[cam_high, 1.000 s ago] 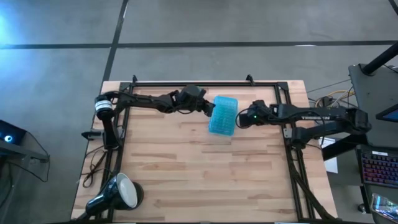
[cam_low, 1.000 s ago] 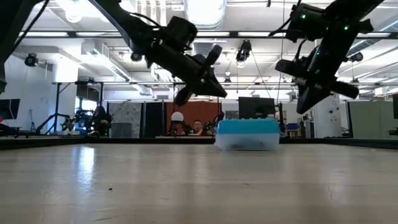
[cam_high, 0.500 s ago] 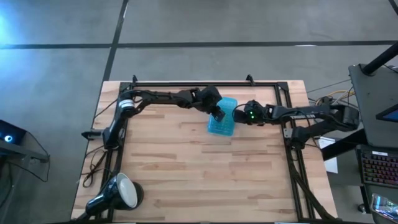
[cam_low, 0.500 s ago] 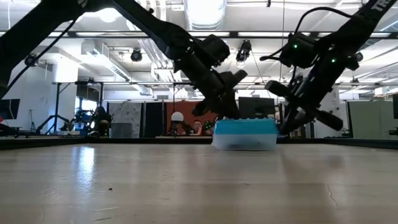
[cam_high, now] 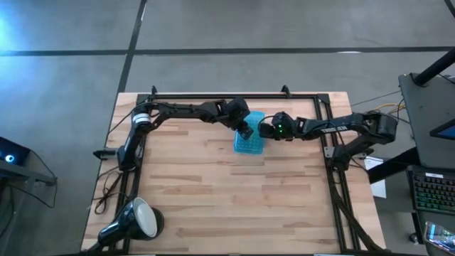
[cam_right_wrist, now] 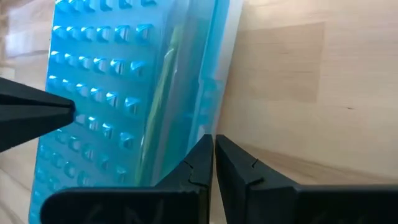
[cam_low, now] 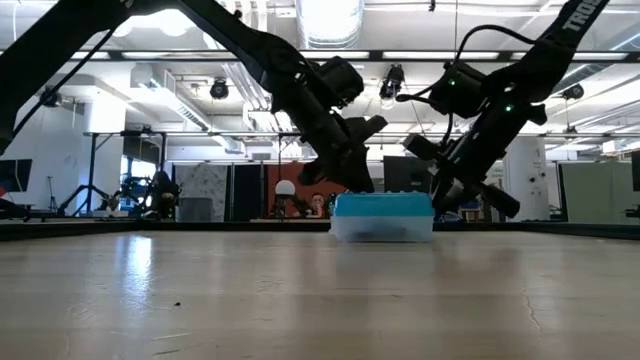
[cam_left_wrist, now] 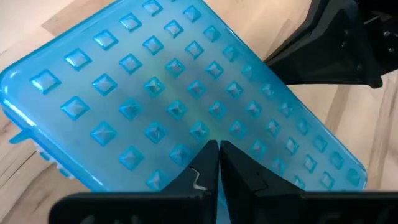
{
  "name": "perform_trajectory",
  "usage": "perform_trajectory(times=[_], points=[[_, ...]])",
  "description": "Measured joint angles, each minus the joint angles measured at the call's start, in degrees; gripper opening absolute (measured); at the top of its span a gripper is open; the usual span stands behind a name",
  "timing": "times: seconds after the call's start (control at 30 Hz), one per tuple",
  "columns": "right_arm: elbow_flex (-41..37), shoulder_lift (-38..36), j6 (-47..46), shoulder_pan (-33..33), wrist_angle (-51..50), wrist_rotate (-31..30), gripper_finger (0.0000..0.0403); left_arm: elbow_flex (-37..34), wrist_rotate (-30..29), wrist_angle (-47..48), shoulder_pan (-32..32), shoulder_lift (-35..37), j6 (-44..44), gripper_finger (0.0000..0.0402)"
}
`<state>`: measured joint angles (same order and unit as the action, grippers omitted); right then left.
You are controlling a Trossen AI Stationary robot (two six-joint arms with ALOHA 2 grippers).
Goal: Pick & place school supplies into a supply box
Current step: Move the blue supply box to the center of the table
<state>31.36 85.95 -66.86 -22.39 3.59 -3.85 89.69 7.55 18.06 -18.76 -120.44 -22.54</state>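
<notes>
A robotics lab or workshop hall

A pale wooden table [cam_high: 234, 192] is sitting on a grey concrete floor [cam_high: 71, 71], with two dark robot arms reaching over it. Behind it, bright ceiling lights [cam_low: 330, 15] and pipes are hanging overhead, monitors [cam_low: 410, 172] and equipment stands are lining the open room, and people are sitting far off.

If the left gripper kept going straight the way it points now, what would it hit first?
Most likely the turquoise studded lid of the plastic supply box. The left gripper, fingers shut, points at that lid from just above; whether it already touches is unclear.
</notes>
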Motion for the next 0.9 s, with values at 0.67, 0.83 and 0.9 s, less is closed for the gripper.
perform_trajectory(times=[0.67, 0.83, 0.9], points=[[-0.09, -20.77, 4.91, 0.52, -20.44, -9.11, 0.0013, -17.13, -1.25, 1.30, 3.95, 14.23, -6.02, 0.0000], [-0.09, -25.70, 10.85, 3.01, -19.28, -12.05, 0.0013, -19.02, -0.76, -1.07, 5.54, 20.44, -6.31, 0.0000], [-0.07, -28.89, 18.06, 4.62, -16.76, -12.46, 0.0013, -18.42, -0.92, -1.66, 5.20, 24.00, -4.94, 0.0000]])
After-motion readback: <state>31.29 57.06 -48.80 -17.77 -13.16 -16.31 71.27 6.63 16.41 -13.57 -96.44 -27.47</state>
